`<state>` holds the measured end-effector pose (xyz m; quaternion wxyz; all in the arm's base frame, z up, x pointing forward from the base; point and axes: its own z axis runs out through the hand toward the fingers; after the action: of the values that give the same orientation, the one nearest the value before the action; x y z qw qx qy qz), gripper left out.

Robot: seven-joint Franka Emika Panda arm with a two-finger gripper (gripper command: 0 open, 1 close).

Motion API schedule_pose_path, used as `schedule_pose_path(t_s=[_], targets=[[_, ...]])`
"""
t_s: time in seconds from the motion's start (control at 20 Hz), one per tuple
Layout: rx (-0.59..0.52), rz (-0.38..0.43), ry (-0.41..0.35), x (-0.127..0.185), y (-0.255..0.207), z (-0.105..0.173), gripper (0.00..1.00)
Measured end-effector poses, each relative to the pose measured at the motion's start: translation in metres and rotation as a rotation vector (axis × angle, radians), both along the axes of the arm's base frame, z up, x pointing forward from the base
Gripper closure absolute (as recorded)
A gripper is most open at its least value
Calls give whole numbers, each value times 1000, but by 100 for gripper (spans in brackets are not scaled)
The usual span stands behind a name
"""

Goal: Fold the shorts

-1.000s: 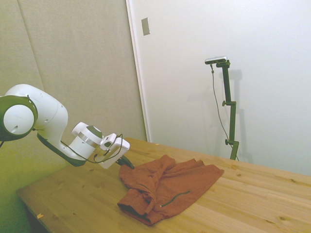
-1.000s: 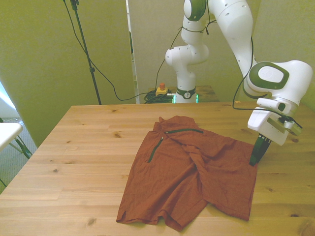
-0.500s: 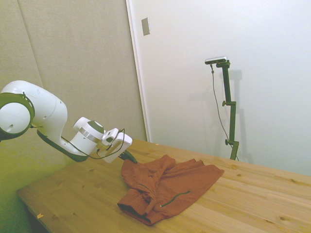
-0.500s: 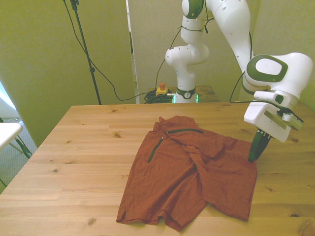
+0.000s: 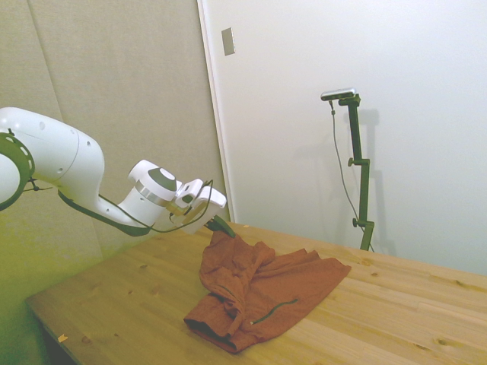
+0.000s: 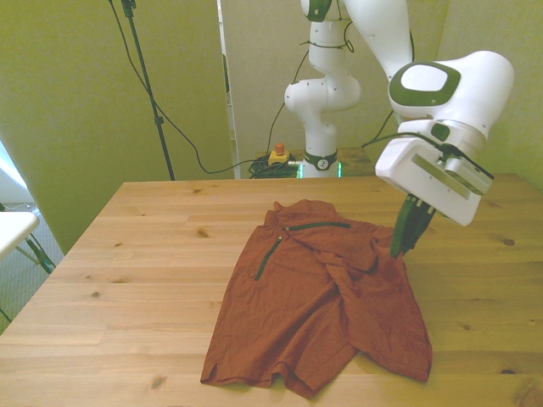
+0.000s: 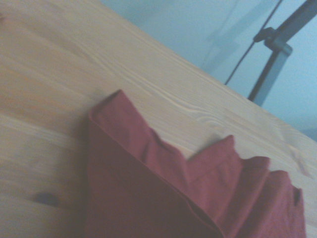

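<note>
The rust-orange shorts point(image 6: 322, 301) lie rumpled on the wooden table point(image 6: 127, 280), with a dark pocket line point(image 6: 268, 257) on the front view's left half. My gripper point(image 6: 396, 251) is shut on the shorts' edge on the front view's right and holds it raised off the table. In the side view the gripper point(image 5: 222, 229) lifts a peak of the shorts point(image 5: 259, 293) at their far side. The wrist view shows folded cloth of the shorts point(image 7: 163, 198) close up over bare wood.
A red button box point(image 6: 277, 155) and cables sit behind the table's far edge by the robot's base. A white object's corner point(image 6: 13, 227) shows at the front view's left edge. A wall stands behind the table in the side view.
The gripper has risen and moved toward the shorts' middle, pulling the gripped edge up and inward. The cloth on that side now stands off the table.
</note>
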<state>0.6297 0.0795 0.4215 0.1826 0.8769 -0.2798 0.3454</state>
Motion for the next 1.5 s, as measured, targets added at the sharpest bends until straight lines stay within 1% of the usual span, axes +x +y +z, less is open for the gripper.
schedule_pose_path(t_s=[0.15,0.3,0.65,1.1,1.15,1.35,1.5], targets=[[2,-29,-12,7,-43,13,100],[-3,-48,-20,21,-82,17,100],[52,-74,-12,65,-153,4,100],[105,-125,-17,98,-226,-3,100],[111,-134,-19,102,-234,-4,0],[130,-157,-29,116,-263,-9,0],[135,-161,-33,123,-275,-11,0]])
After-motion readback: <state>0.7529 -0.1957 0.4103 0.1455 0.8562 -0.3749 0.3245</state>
